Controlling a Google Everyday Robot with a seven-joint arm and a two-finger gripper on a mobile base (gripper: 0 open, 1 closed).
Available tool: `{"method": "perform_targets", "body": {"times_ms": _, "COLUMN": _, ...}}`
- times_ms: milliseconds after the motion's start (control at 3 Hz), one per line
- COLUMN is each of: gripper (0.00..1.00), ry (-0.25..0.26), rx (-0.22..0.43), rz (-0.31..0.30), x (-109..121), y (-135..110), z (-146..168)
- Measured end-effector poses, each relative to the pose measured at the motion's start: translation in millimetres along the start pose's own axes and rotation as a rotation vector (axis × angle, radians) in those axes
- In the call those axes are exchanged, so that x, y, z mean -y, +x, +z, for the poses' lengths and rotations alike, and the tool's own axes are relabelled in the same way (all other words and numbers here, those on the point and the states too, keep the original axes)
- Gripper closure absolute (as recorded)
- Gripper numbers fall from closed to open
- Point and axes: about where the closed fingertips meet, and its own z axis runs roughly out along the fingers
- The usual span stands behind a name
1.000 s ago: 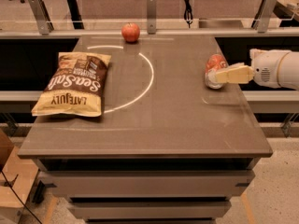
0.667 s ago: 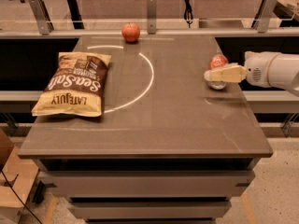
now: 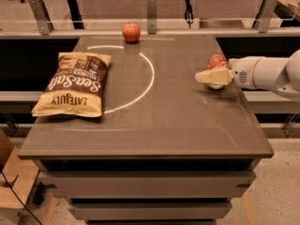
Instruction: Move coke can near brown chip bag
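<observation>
My gripper [image 3: 209, 75] hangs low over one side edge of the dark table [image 3: 187, 125], at the end of my white arm [image 3: 267, 72], which reaches in level from beyond that edge. The gripper's tan tip points across the tabletop towards the opposite side.

The coke can [image 3: 216, 61] is right at my gripper. Its red-orange body shows just above and behind the tan part, and a sliver of its pale end shows just below. From here the tan part covers the middle of the can, so the two overlap. I cannot tell how far my gripper is open, nor whether it has hold of the can or only sits in front of it. I also cannot tell whether the can stands upright or lies on its side.

The brown chip bag [image 3: 75, 84] lies flat well beyond my gripper's tip, on the opposite side of the table and well apart from the can. Its white lettering reads upside down in the camera view, and its tan end is nearest the front edge.

A thin white arc [image 3: 149, 78] is drawn on the tabletop between my gripper and the bag. A red apple [image 3: 131, 32] sits beyond my tip too, near the table's back edge, just beside the top of that arc and well apart from both can and bag.
</observation>
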Motion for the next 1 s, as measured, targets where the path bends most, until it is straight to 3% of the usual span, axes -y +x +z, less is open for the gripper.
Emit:
{"method": "perform_targets", "body": {"times_ms": 667, "gripper": 0.63, "ry": -0.004, "rx": -0.041, "rz": -0.015, "x": -9, "y": -1, "z": 10}}
{"method": "perform_targets", "body": {"times_ms": 1000, "gripper": 0.86, "ry": 0.004, "rx": -0.026, "rz": -0.091, "x": -13, "y": -29, "z": 3}}
